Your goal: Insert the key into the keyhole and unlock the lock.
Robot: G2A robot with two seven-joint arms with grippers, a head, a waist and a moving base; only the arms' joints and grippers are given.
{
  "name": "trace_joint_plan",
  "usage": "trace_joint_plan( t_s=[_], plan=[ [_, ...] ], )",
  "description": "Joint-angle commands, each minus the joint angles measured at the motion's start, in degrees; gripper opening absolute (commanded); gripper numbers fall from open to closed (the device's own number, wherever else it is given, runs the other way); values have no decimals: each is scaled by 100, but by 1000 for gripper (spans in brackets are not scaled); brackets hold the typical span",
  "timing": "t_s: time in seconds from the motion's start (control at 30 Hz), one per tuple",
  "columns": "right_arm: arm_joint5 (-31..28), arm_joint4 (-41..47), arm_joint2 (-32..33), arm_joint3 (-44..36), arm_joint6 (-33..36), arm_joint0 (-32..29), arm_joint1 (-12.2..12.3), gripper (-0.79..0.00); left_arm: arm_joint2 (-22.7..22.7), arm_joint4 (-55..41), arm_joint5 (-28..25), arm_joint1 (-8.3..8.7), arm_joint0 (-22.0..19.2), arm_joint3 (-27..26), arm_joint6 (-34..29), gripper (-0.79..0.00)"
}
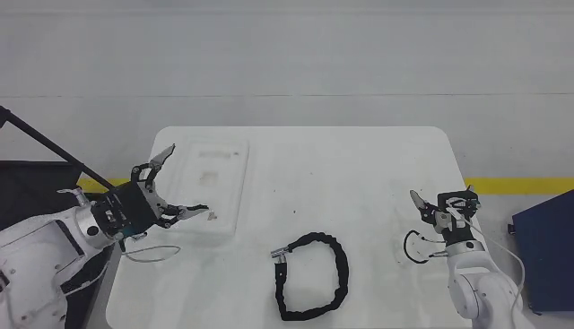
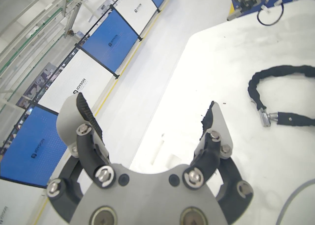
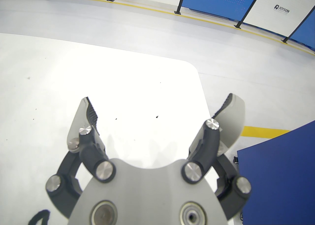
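While the lock [image 1: 342, 271] sits untouched: I've done zip
Left gripper [image 1: 188, 178]: jaws wide, empty
Right gripper [image 1: 441, 194]: wide open, empty
To do: everything

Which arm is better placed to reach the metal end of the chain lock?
Probably left: the left gripper, open, is nearer the metal end on the chain's left side; the right gripper is farther off.

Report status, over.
Left pincer open, empty, over white tray edge. Right pincer open, empty, at table right side. Chain lock mid-table, untouched.
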Motion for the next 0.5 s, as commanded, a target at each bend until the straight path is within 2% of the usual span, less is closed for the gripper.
trace_joint_plan(
  t_s=[0.0,0.07,0.13,0.23,0.33,0.47],
  plan=[
    [0,0,0,0,0,0,0,0,297,875,-22,108,-145,-13,467,0],
    [0,0,0,0,0,0,0,0,567,1624,-12,218,-327,112,991,0],
    [0,0,0,0,0,0,0,0,903,2609,241,339,-486,190,1561,0],
    [0,0,0,0,0,0,0,0,1363,4423,1002,584,-611,516,2863,0],
    [0,0,0,0,0,0,0,0,1532,5946,1773,828,-772,928,4183,0],
    [0,0,0,0,0,0,0,0,1662,7103,2518,1059,-1037,1109,5058,0]
  ],
)
